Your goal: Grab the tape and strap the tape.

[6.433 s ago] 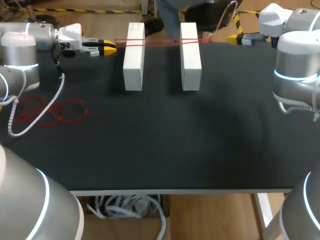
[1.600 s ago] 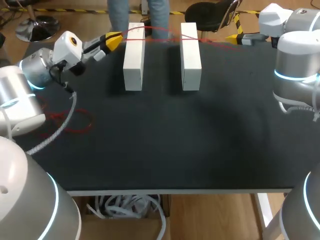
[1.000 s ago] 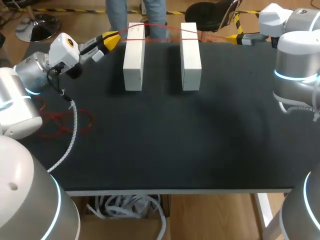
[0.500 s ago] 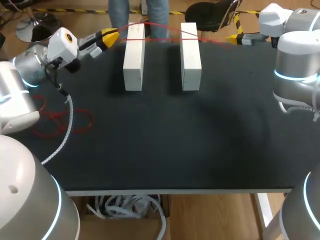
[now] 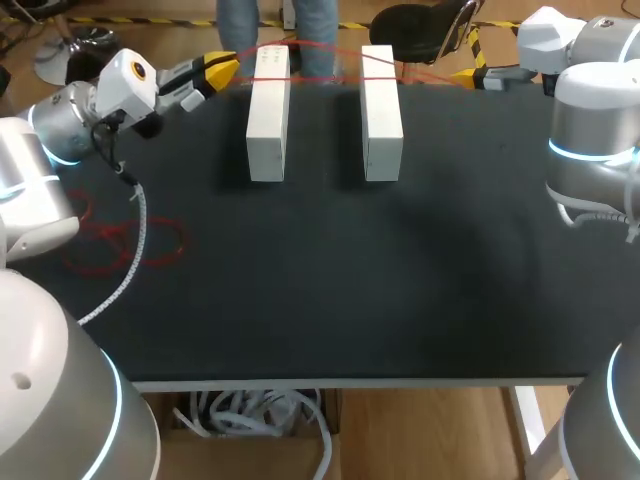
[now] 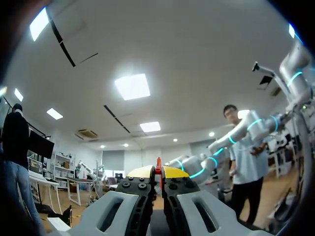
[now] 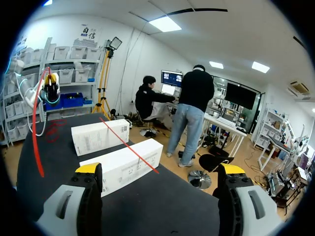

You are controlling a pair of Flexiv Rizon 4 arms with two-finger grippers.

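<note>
A thin red tape [image 5: 330,55] runs from my left gripper [image 5: 222,68] in a raised arc above the far ends of two white boxes [image 5: 268,112] [image 5: 381,100] toward the far right. In the left wrist view, the left gripper [image 6: 159,173] is shut on the red tape [image 6: 158,166], pinched between its yellow tips. My right gripper [image 5: 470,75] sits at the table's far right edge. Its fingers [image 7: 89,169] stand wide open with nothing between them, and the tape [image 7: 129,145] crosses the boxes [image 7: 125,164] ahead of it.
Loose coils of the red tape [image 5: 125,242] lie on the black table [image 5: 330,290] at the left, under my left arm's white cable [image 5: 135,240]. The boxes stand side by side near the far edge.
My left gripper has moved a long way and lifted, keeping the tape; the strand now arcs higher over the boxes. The right arm has stayed still.
</note>
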